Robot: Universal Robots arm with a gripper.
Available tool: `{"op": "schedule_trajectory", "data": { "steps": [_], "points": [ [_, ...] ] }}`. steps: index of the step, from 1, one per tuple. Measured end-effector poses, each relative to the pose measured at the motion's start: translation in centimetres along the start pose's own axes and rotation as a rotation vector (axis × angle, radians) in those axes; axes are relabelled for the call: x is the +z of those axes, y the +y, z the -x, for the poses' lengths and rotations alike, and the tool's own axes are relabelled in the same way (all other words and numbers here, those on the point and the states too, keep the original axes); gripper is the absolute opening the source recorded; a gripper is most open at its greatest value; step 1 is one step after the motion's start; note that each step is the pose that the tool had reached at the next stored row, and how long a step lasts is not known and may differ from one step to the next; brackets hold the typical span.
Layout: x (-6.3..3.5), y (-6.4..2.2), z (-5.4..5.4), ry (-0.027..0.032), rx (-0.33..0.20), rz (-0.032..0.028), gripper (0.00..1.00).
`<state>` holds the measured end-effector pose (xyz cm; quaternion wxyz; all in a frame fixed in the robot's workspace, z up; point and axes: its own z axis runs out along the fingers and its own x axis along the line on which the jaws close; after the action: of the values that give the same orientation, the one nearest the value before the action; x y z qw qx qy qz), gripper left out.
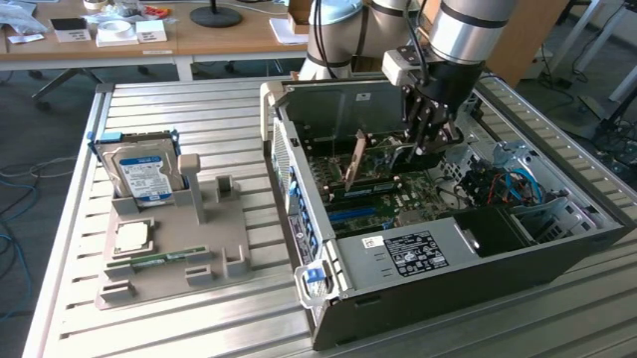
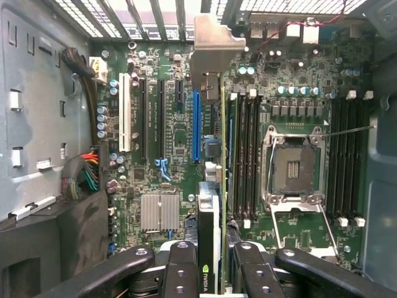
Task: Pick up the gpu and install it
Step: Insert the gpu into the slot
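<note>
Table [image 1: 179, 104] of metal slats carries all parts. At the exterior view's left, a grey holder [image 1: 229, 231] bears an upright hard drive [image 1: 145, 170], with a CPU [image 1: 133, 237] lying flat in front of it and a memory stick [image 1: 159, 259] nearer the camera still.

To the right of the holder lies an open case [image 1: 478, 276], with the motherboard [image 1: 398, 201] exposed inside. The gripper [image 1: 430, 142] reaches down into the case from above. Its jaws are clamped on the gpu [image 1: 383, 160], one finger on each face of the card.

The gpu stands on edge over the motherboard, within the case, and well apart from the holder.

In the wrist view, the gripper [image 2: 214, 273] holds the gpu [image 2: 209, 205] edge-on. The card's bracket [image 2: 214, 43] points toward the slotted rear wall of the case. The card runs just beside the blue slot [image 2: 196, 124], between that slot and the CPU socket [image 2: 294, 167]. Contact between the card's lower edge and the board cannot be determined.
</note>
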<state>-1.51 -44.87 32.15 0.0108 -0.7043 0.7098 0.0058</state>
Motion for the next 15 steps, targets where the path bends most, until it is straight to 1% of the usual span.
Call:
{"op": "schedule_trajectory", "data": {
  "steps": [4, 10, 15],
  "points": [
    [0.20, 0.19, 0.0, 0.0001, 0.000, -0.0065, 0.27],
    [0.54, 0.62, 0.0, 0.0001, 0.000, -0.0076, 0.27],
    [1.20, 1.05, 0.0, 0.0001, 0.000, -0.0107, 0.27]
  ]
}}
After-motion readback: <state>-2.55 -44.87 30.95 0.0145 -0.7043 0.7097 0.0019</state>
